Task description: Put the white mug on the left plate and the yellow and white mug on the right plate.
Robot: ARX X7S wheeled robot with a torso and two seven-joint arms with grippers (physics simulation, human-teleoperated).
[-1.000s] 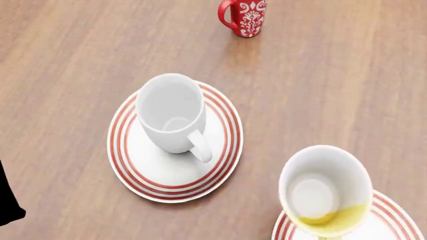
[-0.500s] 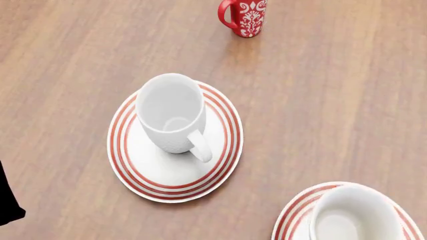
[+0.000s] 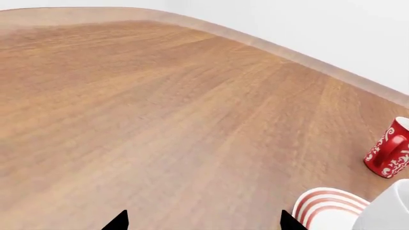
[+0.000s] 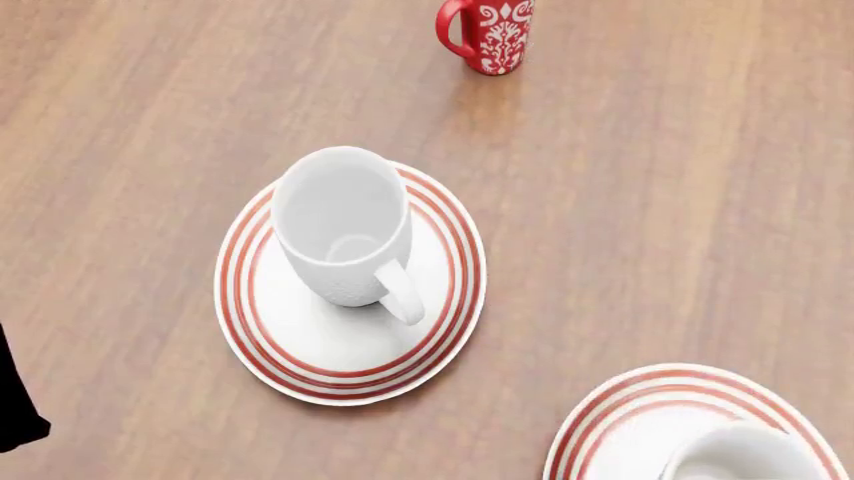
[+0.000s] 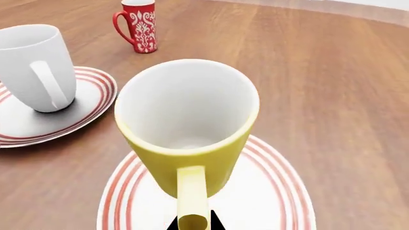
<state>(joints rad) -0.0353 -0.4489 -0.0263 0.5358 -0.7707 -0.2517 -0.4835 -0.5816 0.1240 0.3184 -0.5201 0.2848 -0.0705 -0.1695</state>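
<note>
Wooden tabletop [image 4: 667, 200]: white mug [image 4: 344, 225] on left plate [image 4: 274, 335]; yellow and white mug [image 5: 188, 127] over right plate [image 5: 275, 196], handle between right gripper [image 5: 191, 224] tips; left gripper [image 3: 201, 221] spread wide.

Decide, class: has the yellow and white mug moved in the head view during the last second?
Yes. The yellow and white mug has sunk toward the frame's bottom edge, lower over the right plate.

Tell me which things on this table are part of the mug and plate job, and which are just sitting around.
Part of the job:
white mug, standing on the left plate
yellow and white mug, over the right plate
right gripper, at that mug's handle

Just lying about:
red patterned mug, standing alone on the wooden table
</note>
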